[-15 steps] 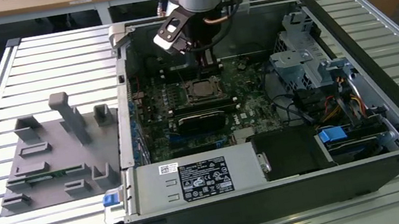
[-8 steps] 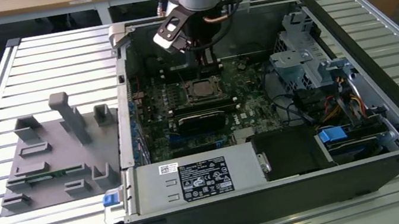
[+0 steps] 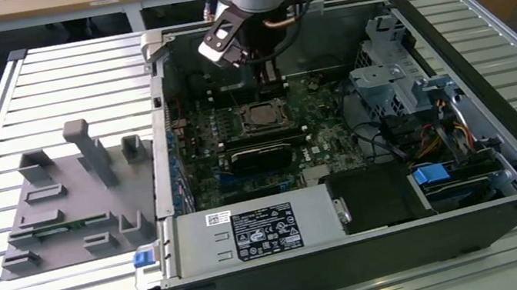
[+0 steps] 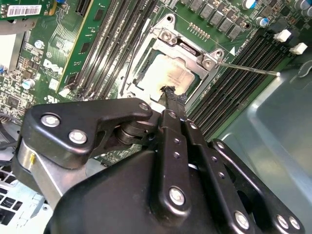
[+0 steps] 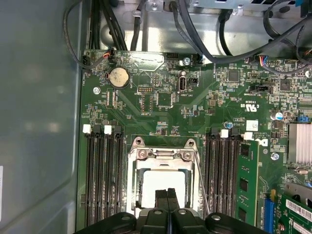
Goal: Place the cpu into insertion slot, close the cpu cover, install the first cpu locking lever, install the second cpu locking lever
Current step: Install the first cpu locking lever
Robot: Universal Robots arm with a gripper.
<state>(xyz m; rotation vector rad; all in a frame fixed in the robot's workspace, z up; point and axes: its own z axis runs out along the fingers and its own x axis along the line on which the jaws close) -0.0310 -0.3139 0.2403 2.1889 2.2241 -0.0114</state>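
Observation:
The cpu (image 5: 163, 181) lies flat in the insertion slot (image 3: 262, 115), its pale metal top showing in both wrist views (image 4: 163, 73). The silvery cpu cover (image 5: 163, 154) lies down around it as a frame (image 4: 187, 46). One thin locking lever (image 4: 248, 69) sticks out sideways from the socket, free of its catch; it stands away from the socket's side (image 5: 201, 185). My gripper (image 5: 167, 193) is shut with nothing held, its black tips (image 4: 169, 90) just over the chip's near edge. In the exterior view the gripper (image 3: 266, 74) hangs inside the case, right behind the socket.
Black memory slots (image 5: 103, 175) flank the socket, with a green memory stick (image 5: 247, 180) beside one bank. A grey power supply box (image 3: 251, 232) fills the case's front. Cables and a drive cage (image 3: 395, 88) sit on the exterior view's right. A grey fixture plate (image 3: 70, 198) lies outside the case.

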